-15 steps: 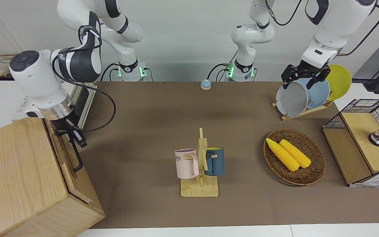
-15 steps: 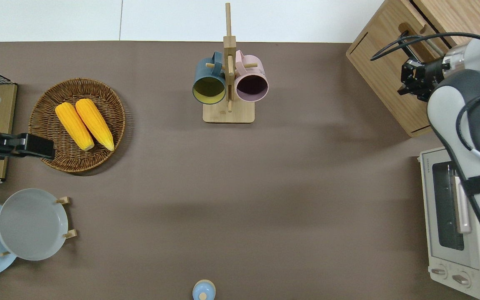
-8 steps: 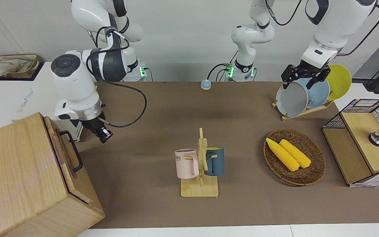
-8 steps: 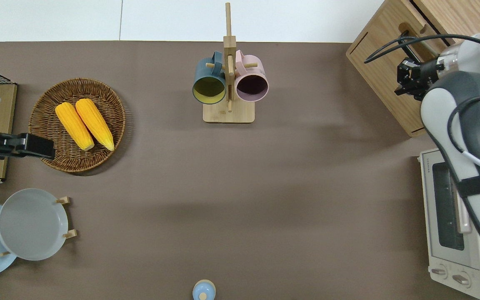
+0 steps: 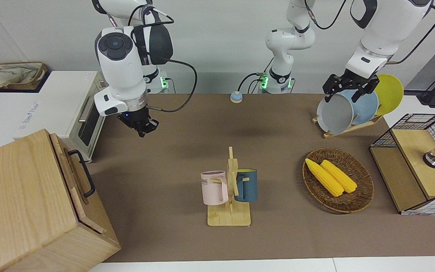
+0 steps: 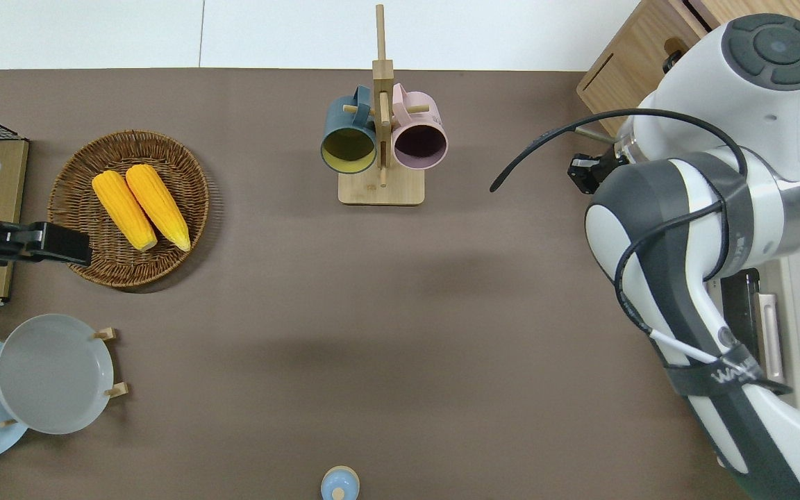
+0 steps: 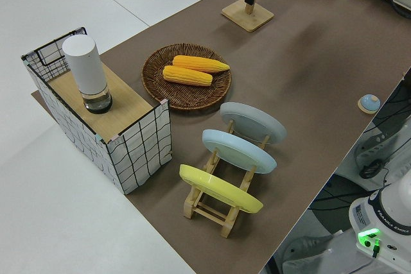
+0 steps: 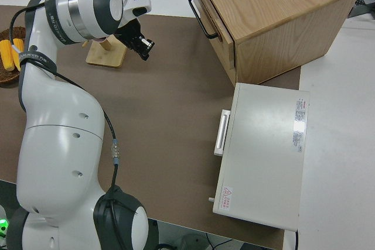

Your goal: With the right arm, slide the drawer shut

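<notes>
The light-wood drawer [image 5: 71,174] with its black bow handle [image 5: 84,172] sits with its front panel against the face of the big wood cabinet [image 5: 21,196], at the right arm's end of the table. The handle also shows in the right side view [image 8: 201,16]. My right gripper [image 5: 142,127] is shut and empty, up in the air, apart from the handle. In the overhead view it [image 6: 584,173] is over the brown mat beside the cabinet's corner [image 6: 615,62]. It also shows in the right side view [image 8: 144,45]. The left arm is parked; its gripper [image 5: 347,87] holds nothing.
A white toaster oven [image 5: 85,117] stands beside the cabinet, nearer to the robots. A mug rack [image 5: 229,189] with two mugs stands mid-table. A basket [image 5: 364,189] with corn, a plate rack [image 5: 347,109] and a wire-caged shelf [image 5: 417,162] are at the left arm's end.
My right gripper has left the drawer handle, risen and swung away from the cabinet toward the robots and the table's middle. The drawer and the left arm have not visibly moved.
</notes>
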You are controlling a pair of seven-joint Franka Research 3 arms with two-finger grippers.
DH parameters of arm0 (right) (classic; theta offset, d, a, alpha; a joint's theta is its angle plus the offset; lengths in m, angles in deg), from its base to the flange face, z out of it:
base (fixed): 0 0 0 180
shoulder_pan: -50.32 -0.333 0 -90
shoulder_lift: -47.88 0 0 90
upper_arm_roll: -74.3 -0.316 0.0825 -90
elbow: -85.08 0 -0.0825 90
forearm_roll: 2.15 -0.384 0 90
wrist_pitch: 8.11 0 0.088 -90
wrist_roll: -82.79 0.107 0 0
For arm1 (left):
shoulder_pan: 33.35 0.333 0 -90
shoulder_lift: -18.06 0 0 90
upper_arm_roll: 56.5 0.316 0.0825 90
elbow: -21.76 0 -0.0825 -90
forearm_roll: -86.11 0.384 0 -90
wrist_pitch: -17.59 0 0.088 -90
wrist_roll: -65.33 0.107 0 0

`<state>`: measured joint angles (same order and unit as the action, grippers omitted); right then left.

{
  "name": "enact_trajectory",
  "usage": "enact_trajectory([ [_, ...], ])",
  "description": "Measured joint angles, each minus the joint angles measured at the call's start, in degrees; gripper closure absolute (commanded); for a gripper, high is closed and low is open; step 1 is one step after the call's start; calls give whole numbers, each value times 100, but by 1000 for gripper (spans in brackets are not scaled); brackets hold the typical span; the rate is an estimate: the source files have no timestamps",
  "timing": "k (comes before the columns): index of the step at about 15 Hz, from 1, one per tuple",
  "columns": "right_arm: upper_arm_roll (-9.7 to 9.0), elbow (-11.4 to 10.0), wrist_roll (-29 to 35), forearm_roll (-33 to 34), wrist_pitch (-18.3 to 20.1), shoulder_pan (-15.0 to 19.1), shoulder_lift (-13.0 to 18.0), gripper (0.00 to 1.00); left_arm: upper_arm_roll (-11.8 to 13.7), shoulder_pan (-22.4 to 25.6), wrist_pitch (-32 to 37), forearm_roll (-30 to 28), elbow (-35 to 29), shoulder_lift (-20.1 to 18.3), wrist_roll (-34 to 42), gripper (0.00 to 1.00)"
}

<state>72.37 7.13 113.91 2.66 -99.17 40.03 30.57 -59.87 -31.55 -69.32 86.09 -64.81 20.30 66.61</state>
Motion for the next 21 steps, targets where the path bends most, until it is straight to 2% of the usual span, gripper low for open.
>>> enact_trajectory([
  [2, 6, -68, -289, 6, 100, -2, 212, 1000, 0, 0, 0, 0, 0, 0, 0, 7],
  [8, 65, -522, -1229, 6, 171, 18, 891, 1000, 0, 0, 0, 0, 0, 0, 0, 7],
  [14, 195, -747, -2100, -49, 370, 20, 1370, 1000, 0, 0, 0, 0, 0, 0, 0, 7],
  [19, 499, -830, -2942, -612, 387, 176, 1541, 1000, 0, 0, 0, 0, 0, 0, 0, 7],
  [20, 558, -838, -3042, -642, 391, 205, 1546, 986, 0, 0, 0, 0, 0, 0, 0, 7],
  [21, 581, -850, -3078, -646, 392, 231, 1546, 858, 0, 0, 0, 0, 0, 0, 0, 7],
])
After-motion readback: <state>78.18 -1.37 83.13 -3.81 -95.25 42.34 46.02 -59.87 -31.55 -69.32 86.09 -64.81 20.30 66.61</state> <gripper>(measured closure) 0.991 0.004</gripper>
